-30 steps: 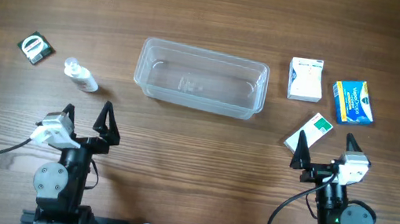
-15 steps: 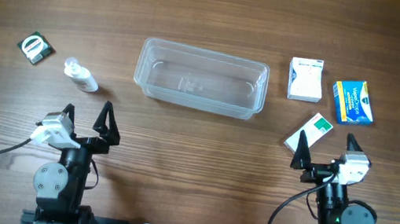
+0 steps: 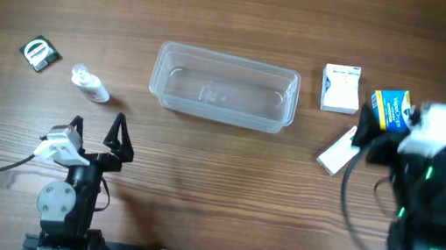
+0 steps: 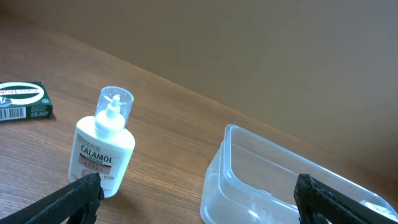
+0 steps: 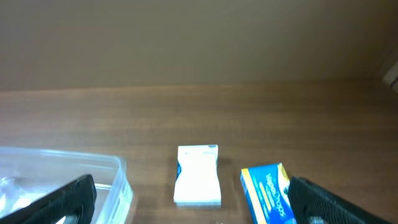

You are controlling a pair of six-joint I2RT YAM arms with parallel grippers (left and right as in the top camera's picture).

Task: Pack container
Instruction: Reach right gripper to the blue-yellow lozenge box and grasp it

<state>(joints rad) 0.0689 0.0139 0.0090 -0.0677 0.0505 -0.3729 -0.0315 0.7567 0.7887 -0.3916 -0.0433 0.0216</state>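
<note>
The clear plastic container (image 3: pixel 218 115) stands empty at the table's middle back; it also shows in the left wrist view (image 4: pixel 219 171) and the right wrist view (image 5: pixel 118 180). My left gripper (image 3: pixel 97 122) is open and empty, in front of a small Calamol bottle (image 3: pixel 90 85) (image 4: pixel 102 152). My right gripper (image 5: pixel 200 208) is open and empty, raised over the boxes on the right; in the overhead view the right gripper (image 3: pixel 366 129) is blurred. A white box (image 3: pixel 340 88) (image 5: pixel 198 175), a blue box (image 3: pixel 389 109) (image 5: pixel 266 193) and a white-and-green box (image 3: pixel 336 152) lie there.
A dark green packet with a white ring (image 3: pixel 40 53) (image 4: pixel 22 102) lies at the far left. The right arm covers part of the blue box in the overhead view. Bare wood lies in front of the container.
My right arm has lifted and swung forward from its rest pose to above the boxes on the right. The left arm and all objects have not moved.
</note>
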